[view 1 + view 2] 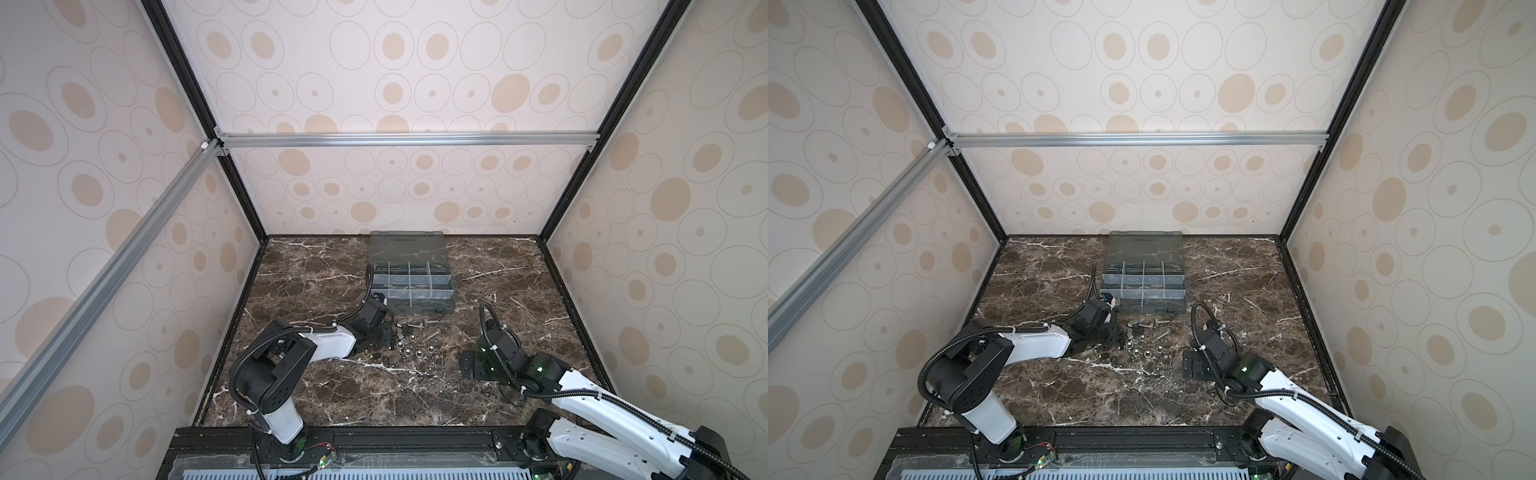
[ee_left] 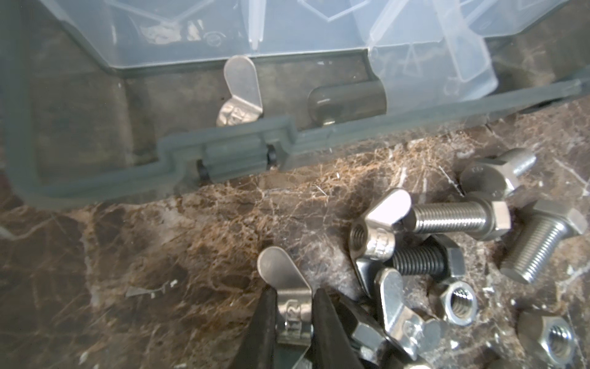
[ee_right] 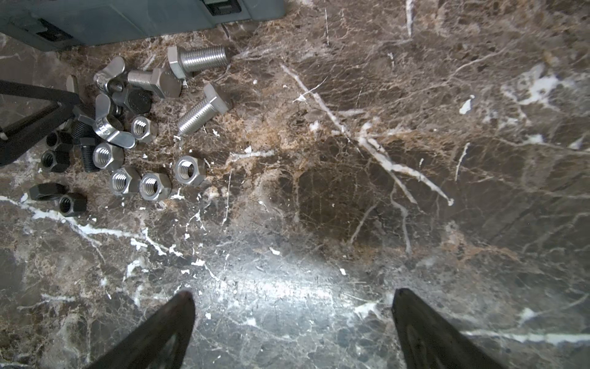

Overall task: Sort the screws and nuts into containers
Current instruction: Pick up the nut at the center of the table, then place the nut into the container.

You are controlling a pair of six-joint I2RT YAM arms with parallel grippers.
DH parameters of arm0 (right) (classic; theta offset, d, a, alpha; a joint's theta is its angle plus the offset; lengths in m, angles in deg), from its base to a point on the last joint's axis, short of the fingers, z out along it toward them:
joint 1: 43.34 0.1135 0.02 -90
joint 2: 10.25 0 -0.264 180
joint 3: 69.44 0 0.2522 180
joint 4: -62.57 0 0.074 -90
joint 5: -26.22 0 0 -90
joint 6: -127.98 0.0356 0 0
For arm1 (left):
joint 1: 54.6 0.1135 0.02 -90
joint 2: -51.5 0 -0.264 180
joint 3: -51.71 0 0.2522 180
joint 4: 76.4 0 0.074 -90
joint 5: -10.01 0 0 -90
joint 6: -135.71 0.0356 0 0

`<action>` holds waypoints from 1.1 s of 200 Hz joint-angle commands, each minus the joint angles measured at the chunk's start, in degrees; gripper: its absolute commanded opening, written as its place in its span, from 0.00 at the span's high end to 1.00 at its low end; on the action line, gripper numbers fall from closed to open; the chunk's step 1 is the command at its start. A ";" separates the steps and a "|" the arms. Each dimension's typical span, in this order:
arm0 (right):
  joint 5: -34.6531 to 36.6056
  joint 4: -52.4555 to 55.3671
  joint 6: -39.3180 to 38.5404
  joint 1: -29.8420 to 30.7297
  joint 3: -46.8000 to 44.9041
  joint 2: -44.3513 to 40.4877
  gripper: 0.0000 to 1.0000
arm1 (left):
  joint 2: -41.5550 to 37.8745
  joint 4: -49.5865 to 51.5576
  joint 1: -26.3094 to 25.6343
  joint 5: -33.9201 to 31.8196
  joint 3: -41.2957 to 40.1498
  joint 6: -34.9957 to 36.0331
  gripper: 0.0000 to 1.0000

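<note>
Here, the left fingers (image 2: 266, 319) clamped a wing nut (image 2: 281, 271) across its hub, a hard, light, likely slippery piece, beside the screws (image 1: 432, 322) and nuts (image 1: 409, 353) heaped on the counter (image 1: 332, 395) at lower centre in both top views; the right fingers (image 3: 169, 329) gaped empty.

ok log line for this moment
left gripper: shut on wing nut | right gripper: open, empty | organiser box: lid open

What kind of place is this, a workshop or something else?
Probably a robot test booth rather than a workshop: patterned wall panels on an aluminium frame enclose a marble-look tabletop, and two white robot arms are mounted along its near edge.
</note>
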 commanded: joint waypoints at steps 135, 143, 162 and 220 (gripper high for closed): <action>1.78 3.49 1.31 0.50 -0.15 -1.33 0.00 | -4.43 4.82 0.87 -2.68 12.74 5.70 0.87; 2.04 3.59 1.31 0.48 -0.06 -1.38 0.00 | -3.49 4.73 1.06 -2.22 13.62 5.81 0.87; 2.65 3.63 1.51 0.48 0.08 -1.59 0.00 | -1.81 3.98 1.70 -1.17 15.18 5.89 0.87; 2.84 4.45 1.62 0.47 1.44 -0.77 0.00 | 3.77 4.30 3.42 0.56 19.45 7.22 0.87</action>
